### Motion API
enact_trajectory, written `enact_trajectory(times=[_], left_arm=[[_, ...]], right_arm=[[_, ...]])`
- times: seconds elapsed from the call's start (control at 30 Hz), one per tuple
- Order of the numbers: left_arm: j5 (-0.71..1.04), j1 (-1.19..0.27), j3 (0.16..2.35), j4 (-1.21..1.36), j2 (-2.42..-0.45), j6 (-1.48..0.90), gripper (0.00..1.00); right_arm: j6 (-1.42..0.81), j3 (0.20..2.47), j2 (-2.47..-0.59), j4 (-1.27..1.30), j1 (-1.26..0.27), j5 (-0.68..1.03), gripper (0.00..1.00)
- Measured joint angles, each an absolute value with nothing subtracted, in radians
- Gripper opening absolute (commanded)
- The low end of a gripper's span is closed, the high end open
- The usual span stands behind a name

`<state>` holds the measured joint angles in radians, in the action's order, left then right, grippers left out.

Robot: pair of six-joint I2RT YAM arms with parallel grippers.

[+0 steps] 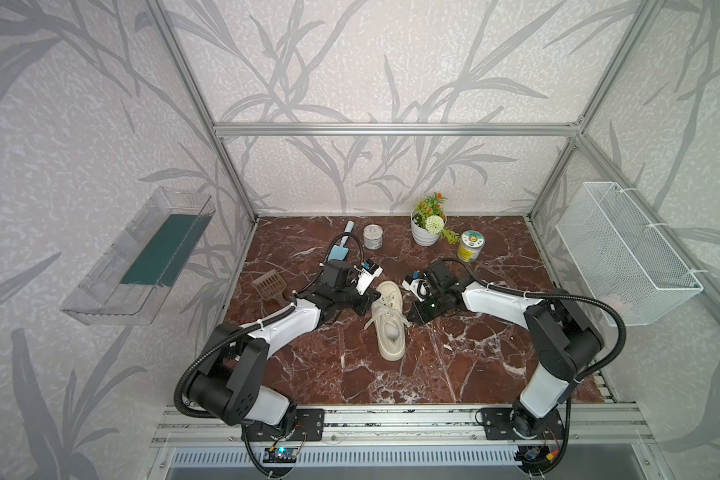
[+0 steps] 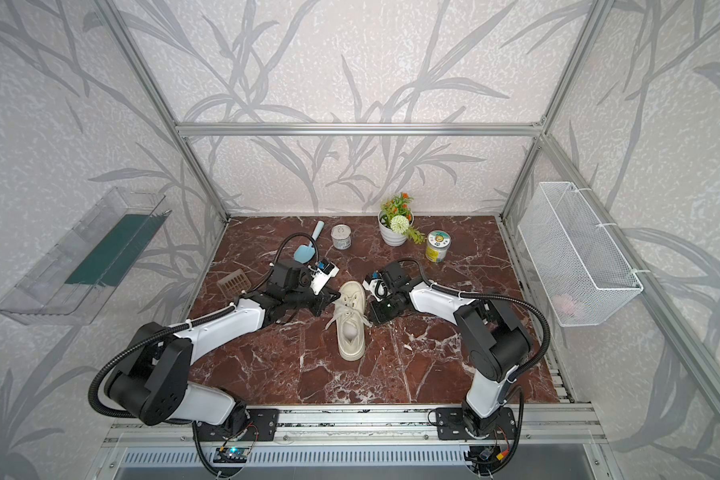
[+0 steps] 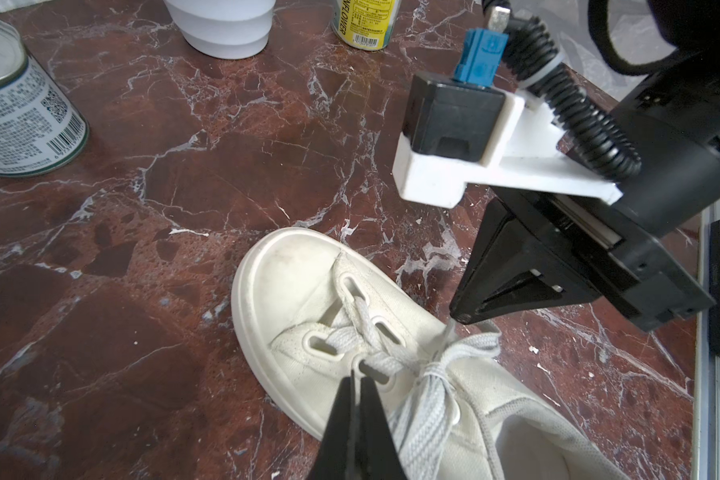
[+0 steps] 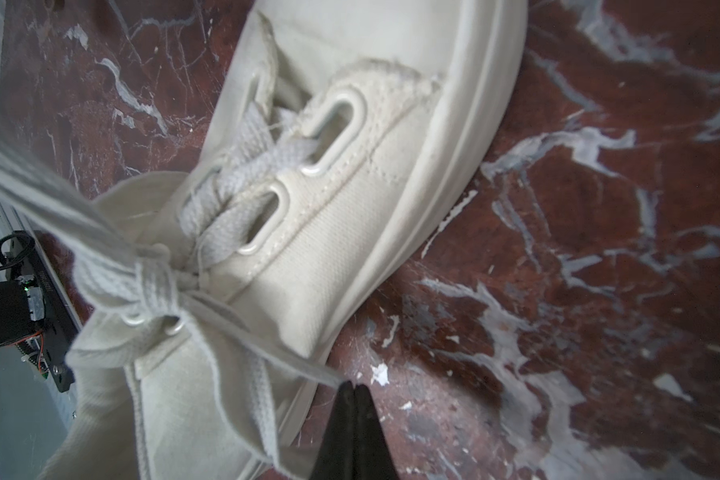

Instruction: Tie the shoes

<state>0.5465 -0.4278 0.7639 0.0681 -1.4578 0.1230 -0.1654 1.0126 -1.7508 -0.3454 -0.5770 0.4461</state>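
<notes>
Tying light, stiff-soled shoe [image 3: 292,291]: soft flat laces [image 3: 420,415] slip easily, grip near ends; right pincer [image 4: 352,388] clamps lace tip, left pincer [image 3: 356,376] closed, hold unclear

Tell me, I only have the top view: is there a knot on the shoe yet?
Observer: Yes. The left wrist view shows a knot cinched in the middle of the shoe.
Operator: Is my right gripper holding anything?
Observer: In the right wrist view the right gripper is shut, and a lace end runs straight into its tips.
Operator: And the left?
Observer: The left gripper is shut too, its tips just short of the knot. I cannot tell if it grips lace.
</notes>
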Motion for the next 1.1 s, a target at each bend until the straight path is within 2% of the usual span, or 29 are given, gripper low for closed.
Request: enact_trajectory(times=[0.03,0.2,0.3,0.4,0.5,0.67,0.87,1.1], left_arm=[[0.55,-0.428,0.764,0.068,-1.458,0.12,0.0],[0.578,-0.416,0.749,0.136,-1.448,0.064,0.4],[0.596,-0.408,0.731,0.183,-1.436,0.032,0.56],[0.603,-0.408,0.728,0.205,-1.435,0.004,0.64],[0.591,-0.407,0.706,0.233,-1.414,-0.029,0.68],[0.516,-0.405,0.631,0.24,-1.309,-0.121,0.67],[0.387,-0.405,0.624,0.059,-1.155,-0.265,0.6],[0.352,-0.407,0.487,-0.058,-1.078,-0.331,0.62]], right_arm=[[-0.165,1.013,-1.75,-0.346,-0.577,0.451,0.0],[-0.166,1.003,-1.718,-0.393,-0.568,0.451,0.44],[-0.164,0.997,-1.683,-0.425,-0.557,0.45,0.52],[-0.163,0.997,-1.648,-0.44,-0.542,0.451,0.55],[-0.157,0.994,-1.613,-0.46,-0.525,0.441,0.56],[-0.13,0.994,-1.552,-0.512,-0.508,0.401,0.56],[-0.072,1.024,-1.518,-0.554,-0.505,0.381,0.56],[-0.001,1.143,-1.555,-0.572,-0.519,0.387,0.56]])
